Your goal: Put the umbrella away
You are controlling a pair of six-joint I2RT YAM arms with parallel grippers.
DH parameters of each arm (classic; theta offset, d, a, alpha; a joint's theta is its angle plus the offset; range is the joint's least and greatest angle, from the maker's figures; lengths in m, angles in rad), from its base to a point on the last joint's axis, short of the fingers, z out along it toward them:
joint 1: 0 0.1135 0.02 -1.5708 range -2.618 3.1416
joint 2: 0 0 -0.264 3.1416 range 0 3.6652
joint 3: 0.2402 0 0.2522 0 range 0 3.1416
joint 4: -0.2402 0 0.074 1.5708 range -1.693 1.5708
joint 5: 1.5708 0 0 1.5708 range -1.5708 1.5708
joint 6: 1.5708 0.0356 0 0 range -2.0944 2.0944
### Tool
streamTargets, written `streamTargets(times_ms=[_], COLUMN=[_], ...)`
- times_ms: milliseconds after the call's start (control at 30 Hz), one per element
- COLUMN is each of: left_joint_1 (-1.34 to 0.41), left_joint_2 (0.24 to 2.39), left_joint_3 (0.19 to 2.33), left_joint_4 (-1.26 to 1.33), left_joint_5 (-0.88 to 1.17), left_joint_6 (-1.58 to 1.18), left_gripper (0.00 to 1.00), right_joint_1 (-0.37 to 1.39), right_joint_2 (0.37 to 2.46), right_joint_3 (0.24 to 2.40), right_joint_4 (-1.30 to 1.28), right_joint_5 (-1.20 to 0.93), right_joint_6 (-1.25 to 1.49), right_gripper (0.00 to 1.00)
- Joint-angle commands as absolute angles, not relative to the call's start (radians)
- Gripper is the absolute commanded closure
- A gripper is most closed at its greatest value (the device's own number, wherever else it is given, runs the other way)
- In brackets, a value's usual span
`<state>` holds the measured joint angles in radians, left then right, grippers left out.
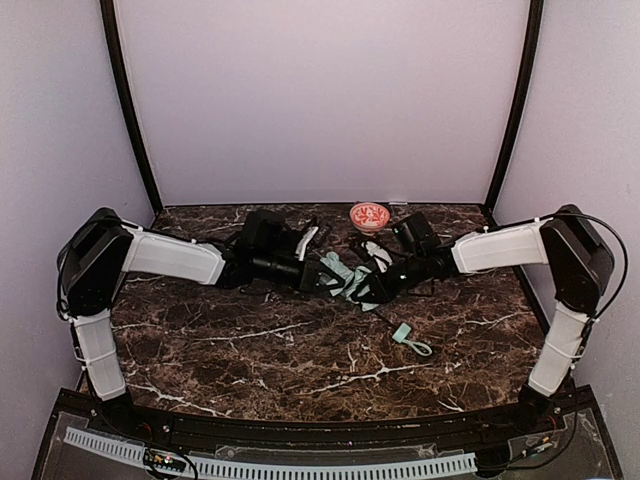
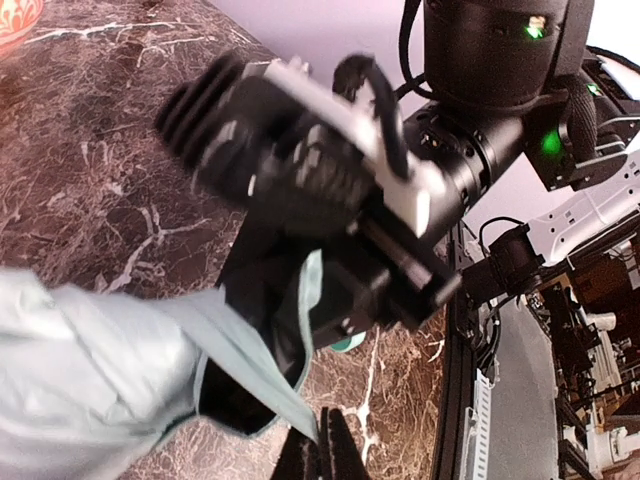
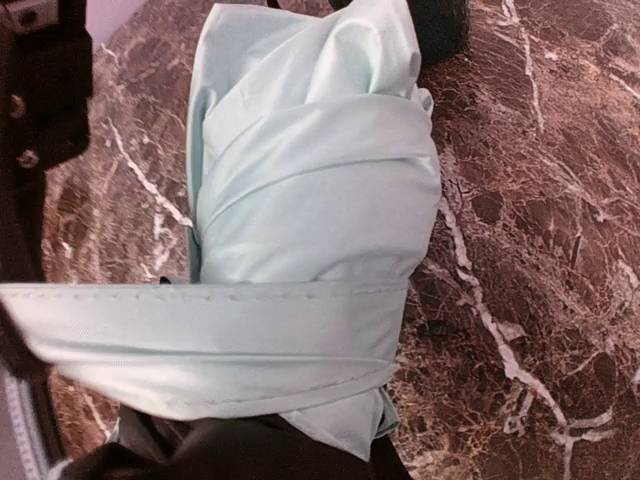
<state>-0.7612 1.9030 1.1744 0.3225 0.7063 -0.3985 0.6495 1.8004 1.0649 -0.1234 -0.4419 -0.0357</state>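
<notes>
From above, the umbrella (image 1: 350,278) is seen mid-table between both arms, its handle (image 1: 403,333) nearer the bases; nothing can be made out inside the red bowl (image 1: 368,214) at the far edge. In the left wrist view, the left gripper (image 2: 322,440) is pressed closed, on what cannot be told, and the right gripper (image 2: 320,300) is clamped narrowly on a fold of fabric. In the right wrist view, the bundle is crossed by a flap, which should be drawn taut

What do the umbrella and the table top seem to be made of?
Umbrella: likely thin synthetic fabric, mint green, slight sheen; it creases and has stitched seams. Table top: brown marble look with white veins; real stone or print, unclear.
</notes>
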Motion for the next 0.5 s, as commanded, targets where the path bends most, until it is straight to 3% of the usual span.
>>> streamTargets(times_ms=[0,300,467], left_joint_1=[-0.775,-0.754,-0.746], left_joint_2=[1.777,1.825,1.821], left_joint_3=[1.074,0.918,0.894], left_joint_4=[0.421,0.805,0.854], left_joint_5=[0.82,0.829,0.786], left_joint_6=[-0.437,-0.476,-0.474], left_gripper=[1.0,1.0,1.0], right_joint_1=[0.516,0.499,0.5], right_joint_2=[1.753,1.731,1.683], right_joint_3=[1.032,1.01,1.023], right_joint_4=[0.031,0.173,0.225], right_joint_5=[-0.577,-0.782,-0.826], right_joint_6=[0.22,0.317,0.374], right_gripper=[1.0,1.0,1.0])
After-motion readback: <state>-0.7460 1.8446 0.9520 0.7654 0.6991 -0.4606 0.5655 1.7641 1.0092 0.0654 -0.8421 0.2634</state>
